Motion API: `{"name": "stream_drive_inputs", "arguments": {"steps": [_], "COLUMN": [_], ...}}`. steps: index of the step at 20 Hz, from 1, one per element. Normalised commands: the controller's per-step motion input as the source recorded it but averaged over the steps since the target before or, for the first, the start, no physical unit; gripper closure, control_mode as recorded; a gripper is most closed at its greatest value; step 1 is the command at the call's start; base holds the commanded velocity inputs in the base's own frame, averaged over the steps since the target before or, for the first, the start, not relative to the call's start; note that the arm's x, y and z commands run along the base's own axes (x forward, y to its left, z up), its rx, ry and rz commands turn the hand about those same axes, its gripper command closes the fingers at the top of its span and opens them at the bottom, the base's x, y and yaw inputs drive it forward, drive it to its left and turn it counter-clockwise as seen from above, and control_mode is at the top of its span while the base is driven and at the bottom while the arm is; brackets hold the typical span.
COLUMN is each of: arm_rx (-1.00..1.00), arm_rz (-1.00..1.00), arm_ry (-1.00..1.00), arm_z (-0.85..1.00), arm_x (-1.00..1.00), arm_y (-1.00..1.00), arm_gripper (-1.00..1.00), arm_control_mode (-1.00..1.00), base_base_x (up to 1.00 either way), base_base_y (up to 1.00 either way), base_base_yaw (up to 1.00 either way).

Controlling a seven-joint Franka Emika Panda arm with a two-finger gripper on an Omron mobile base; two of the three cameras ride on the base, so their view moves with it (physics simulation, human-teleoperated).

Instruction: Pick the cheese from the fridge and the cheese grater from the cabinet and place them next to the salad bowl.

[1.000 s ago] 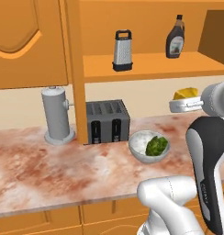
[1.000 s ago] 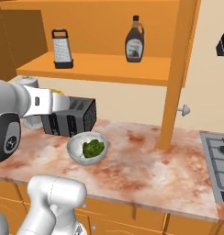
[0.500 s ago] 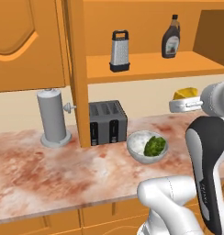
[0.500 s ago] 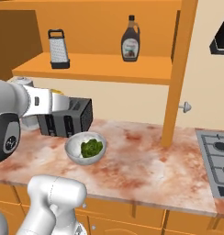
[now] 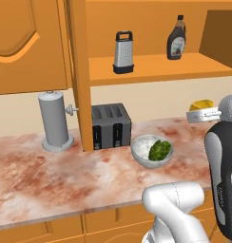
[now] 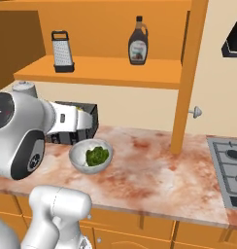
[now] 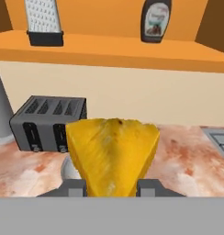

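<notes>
Nearest the hand camera, the gripper (image 7: pixel 112 189) is sitting closed on the cheese (image 7: pixel 114 153), its jaws pressing on the block's two sides; the yellow-orange wedge is standing broad end up and hiding much of what lies straight ahead. In the left base view the same cheese (image 5: pixel 201 104) is riding high at the right edge, above the marbled counter (image 5: pixel 51 175) and well apart from it.

The relation that matters is cheese to salad bowl (image 5: pixel 152 150). The bowl is sitting on the counter below the gripper and towards the toaster (image 5: pixel 110 126), so the held wedge is hanging above and to the bowl's right in that view. In the right base view the gripper (image 6: pixel 86 120) is hovering up and to the left of the bowl (image 6: pixel 91 156). A bare patch of counter is lying on the bowl's far side from the toaster, which looks like the likeliest place to lower the wedge.

Farther back, the cheese grater (image 5: pixel 123 52) is standing upright on the open cabinet (image 5: pixel 156 66) shelf, handle up, near a syrup bottle (image 5: pixel 176 43), not yet fetched. A grey canister (image 5: pixel 56 119) is standing below the cabinet door.
</notes>
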Motion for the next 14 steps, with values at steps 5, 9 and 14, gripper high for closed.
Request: {"name": "stream_drive_inputs", "arguments": {"steps": [5,9,14], "arm_rx": [-0.02,-0.03,0.0], "arm_rz": [0.0,0.0,0.0], "arm_ry": [0.06,0.11,0.1], "arm_z": [-0.53,-0.6,-0.43], "arm_x": [0.14,0.19,0.35], "arm_y": [-0.2,-0.19,-0.25], "arm_gripper": [1.0,1.0,1.0], "arm_control_mode": [-1.0,-1.0,-1.0], "base_base_x": [0.0,0.0,0.0], "base_base_y": [0.0,0.0,0.0], "base_base_yaw": [0.0,0.0,0.0]}}
